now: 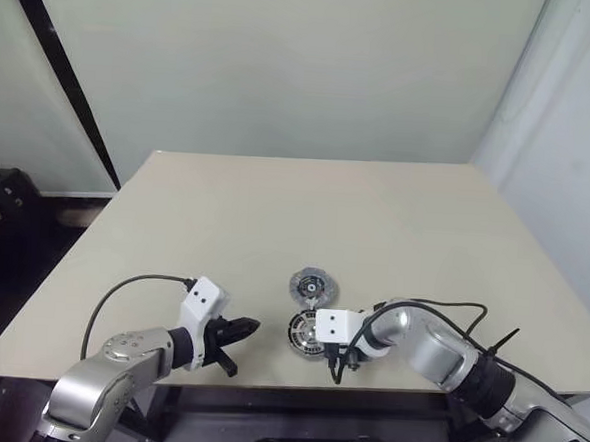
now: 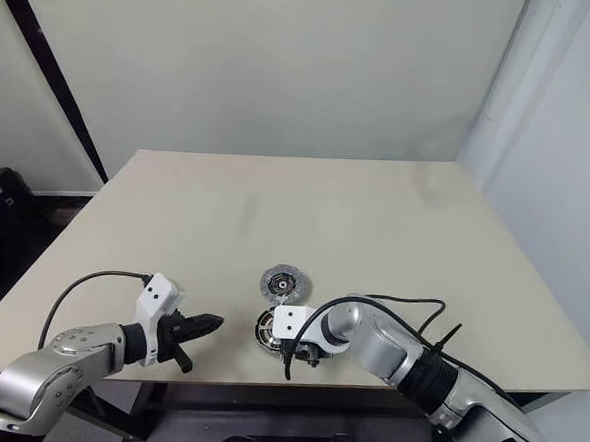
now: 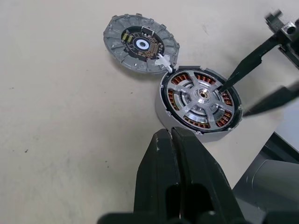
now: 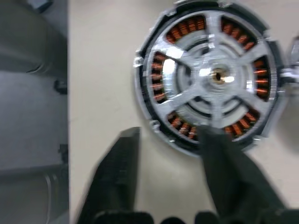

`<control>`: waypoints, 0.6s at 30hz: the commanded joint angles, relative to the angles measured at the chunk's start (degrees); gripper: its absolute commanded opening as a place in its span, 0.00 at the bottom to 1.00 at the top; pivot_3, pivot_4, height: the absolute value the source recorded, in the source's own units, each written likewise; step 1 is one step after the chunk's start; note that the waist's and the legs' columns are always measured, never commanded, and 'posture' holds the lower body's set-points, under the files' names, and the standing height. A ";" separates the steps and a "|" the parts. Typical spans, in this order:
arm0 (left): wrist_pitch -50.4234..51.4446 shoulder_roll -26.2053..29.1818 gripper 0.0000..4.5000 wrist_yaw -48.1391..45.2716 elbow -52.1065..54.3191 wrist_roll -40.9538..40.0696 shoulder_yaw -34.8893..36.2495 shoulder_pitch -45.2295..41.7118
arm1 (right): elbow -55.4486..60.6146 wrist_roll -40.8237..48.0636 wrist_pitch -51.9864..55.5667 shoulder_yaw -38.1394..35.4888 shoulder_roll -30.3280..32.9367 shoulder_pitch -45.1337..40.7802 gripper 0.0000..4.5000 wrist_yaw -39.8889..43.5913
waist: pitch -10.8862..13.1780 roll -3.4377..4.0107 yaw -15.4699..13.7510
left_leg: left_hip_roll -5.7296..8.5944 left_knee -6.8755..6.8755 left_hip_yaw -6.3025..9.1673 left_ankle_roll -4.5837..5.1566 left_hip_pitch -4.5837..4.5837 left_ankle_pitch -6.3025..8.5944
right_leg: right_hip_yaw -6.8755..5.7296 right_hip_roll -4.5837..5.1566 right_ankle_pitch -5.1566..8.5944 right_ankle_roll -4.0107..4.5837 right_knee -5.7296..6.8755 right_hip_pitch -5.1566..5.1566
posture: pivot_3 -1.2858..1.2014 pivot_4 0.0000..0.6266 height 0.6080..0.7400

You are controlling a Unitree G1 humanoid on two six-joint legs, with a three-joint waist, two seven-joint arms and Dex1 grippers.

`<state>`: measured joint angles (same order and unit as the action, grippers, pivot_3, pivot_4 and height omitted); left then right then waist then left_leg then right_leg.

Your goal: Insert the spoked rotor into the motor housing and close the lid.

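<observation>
**Rotor seated in housing, lid lying open beside it**

Jaws on the left gripper [image 3: 172,135] are clenched together with nothing between them, hovering above the bare table [image 1: 276,210] just short of the motor parts, which lie at about 3 o'clock from it in the head views. Jaws on the right gripper [image 4: 170,140] stand parted, grasping nothing: one finger [image 4: 224,154] reaches over the near rim of the housing, the other [image 4: 117,163] hangs above the table just outside it. In the left wrist view one fingertip [image 3: 224,84] of that gripper points down at the rotor's face, near its edge; whether it touches I cannot tell.

The spoked rotor [image 3: 202,97] sits inside the motor housing [image 3: 163,109], its silver spokes radiating from a shiny central hub, with copper-orange windings [image 4: 187,25] visible through the gaps between them. The assembly rests flat on the table near the front edge, roughly at the middle of its width.

The lid [image 3: 141,47] lies flat on the table, touching the housing at about 11 o'clock in the left wrist view, on the housing's far side in the head views. A small white piece [image 3: 162,59] sits where the two meet. The lid's upturned face shows a dark centre with a white ring.

A black cable [image 1: 440,308] loops over the right arm, resting above the table.
</observation>
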<state>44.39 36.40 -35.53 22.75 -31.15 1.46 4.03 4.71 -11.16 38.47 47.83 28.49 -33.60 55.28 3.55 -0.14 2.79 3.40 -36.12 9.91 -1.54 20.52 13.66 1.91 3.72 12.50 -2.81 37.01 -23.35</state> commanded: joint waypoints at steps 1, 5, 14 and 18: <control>-0.07 0.49 0.00 0.08 1.86 0.31 0.89 -0.31 | 1.29 0.25 2.30 -1.34 -1.21 0.86 0.17 0.53 | -0.02 -0.02 0.04 | -0.01 0.00 0.00 0.00 -0.02 0.00 | 0.00 -0.01 0.00 0.00 0.00 0.00 | 0.52 0.00 1.00; -0.10 0.48 0.00 0.13 1.74 0.44 0.77 -0.40 | 3.71 1.76 7.21 -2.61 -3.63 1.48 0.01 1.08 | -0.02 0.03 -0.27 | -0.02 -0.04 0.02 0.00 -0.03 -0.01 | -0.01 -0.02 0.00 0.00 0.05 0.02 | 0.52 0.00 1.00; -0.74 -0.23 0.00 0.56 1.05 1.17 0.98 -0.57 | 3.42 7.06 20.78 -6.65 -13.75 1.55 0.01 -1.12 | -0.04 0.02 0.07 | -0.03 0.07 0.05 -0.01 -0.02 0.00 | 0.00 -0.05 -0.05 0.04 0.07 -0.09 | 0.52 0.00 1.00; -0.97 -0.53 0.00 0.83 0.92 1.52 1.15 -0.57 | 2.48 9.71 25.48 -8.47 -17.73 1.32 0.01 -2.72 | -0.04 0.02 0.08 | -0.08 0.09 0.05 -0.05 -0.03 0.03 | 0.01 -0.12 -0.10 0.11 0.09 -0.13 | 0.52 0.00 1.00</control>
<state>44.33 35.95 -34.96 22.74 -29.97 1.42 4.14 5.76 -4.42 62.79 40.17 12.64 -31.42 52.38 3.51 -0.11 2.88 3.31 -36.03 9.97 -1.59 20.49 13.69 1.91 3.59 12.40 -2.70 37.11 -23.48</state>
